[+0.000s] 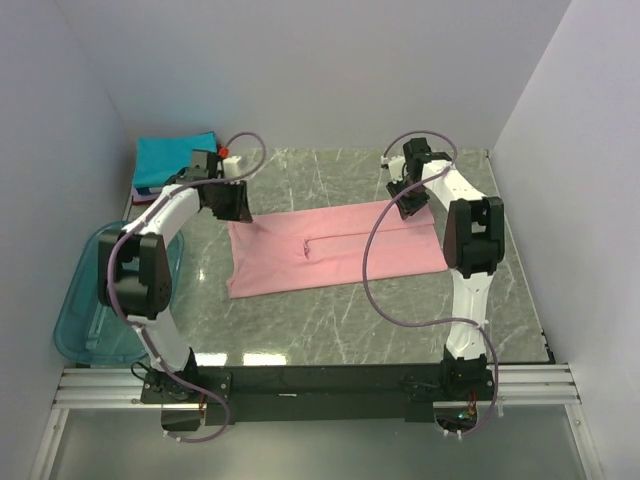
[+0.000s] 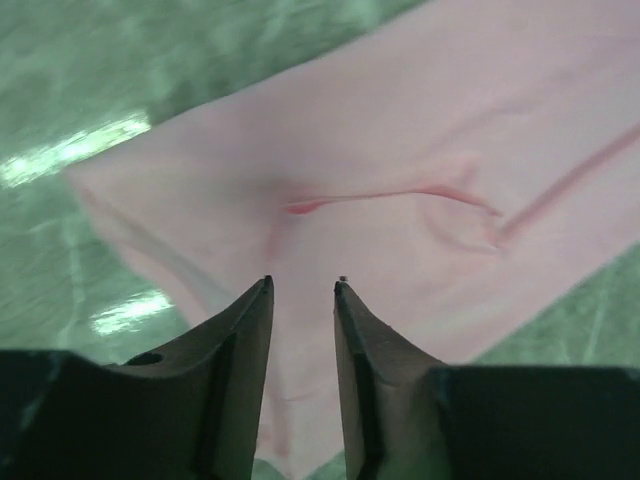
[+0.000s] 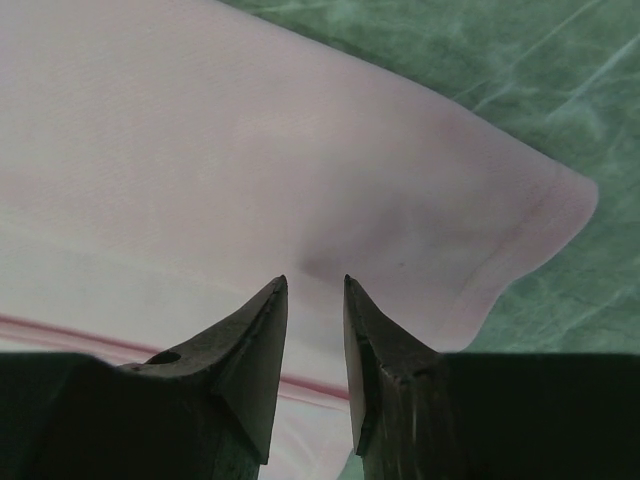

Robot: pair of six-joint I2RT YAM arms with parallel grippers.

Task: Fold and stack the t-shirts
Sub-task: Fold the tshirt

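The light pink t-shirt (image 1: 330, 250) lies flat on the green marble table (image 1: 330, 325), folded into a long band with a small pucker near its middle. My left gripper (image 1: 238, 212) hovers over the shirt's far left corner, and its jaws (image 2: 302, 285) stand a little apart with only pink cloth (image 2: 400, 130) showing between them. My right gripper (image 1: 408, 205) hovers over the far right end, and its jaws (image 3: 315, 280) also stand a little apart above the cloth (image 3: 200, 130), close to the hemmed corner. A folded teal t-shirt (image 1: 175, 157) tops a small stack with red and white edges (image 1: 140, 193) at the far left.
A translucent blue plastic bin (image 1: 90, 300) sits on the table at its left edge beside the left arm. White walls close in the table on the left, back and right. Purple cables loop from both arms above the table.
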